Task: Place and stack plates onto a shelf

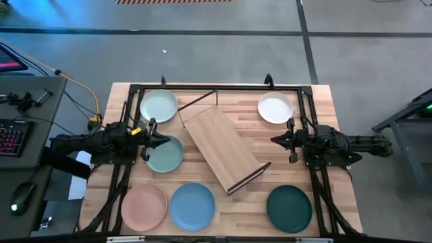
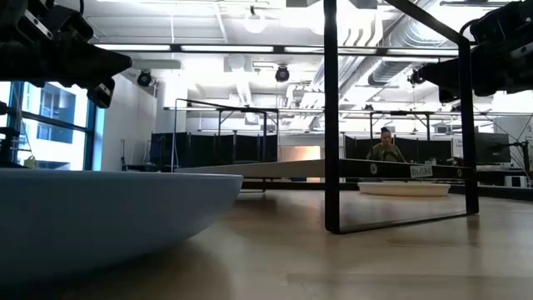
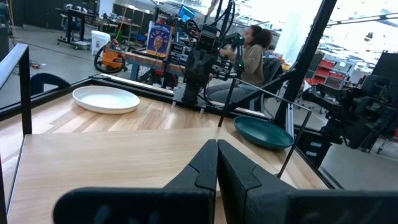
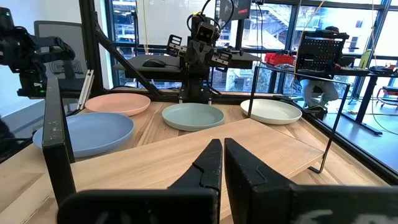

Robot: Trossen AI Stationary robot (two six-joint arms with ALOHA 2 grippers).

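Observation:
Six plates lie flat on the table: pale mint (image 1: pixel 158 106), sage green (image 1: pixel 164 154), white (image 1: pixel 275 108), pink (image 1: pixel 144 206), light blue (image 1: pixel 192 206) and dark teal (image 1: pixel 289 208). The shelf (image 1: pixel 223 145) stands slantwise in the middle of the table, with dark rods at its ends. My left gripper (image 1: pixel 159 138) hovers shut above the sage plate's far rim, pointing at the shelf (image 3: pixel 112 155). My right gripper (image 1: pixel 277 140) hovers shut off the shelf's right side (image 4: pixel 205 152), between the white and teal plates. Neither touches anything.
A dark metal frame (image 1: pixel 216 88) runs round the table's edges, and one of the shelf's end rods stands close in the low view. A person (image 3: pixel 252 53) sits beyond the table's right side. A desk with a keyboard (image 1: pixel 13 135) stands off the left edge.

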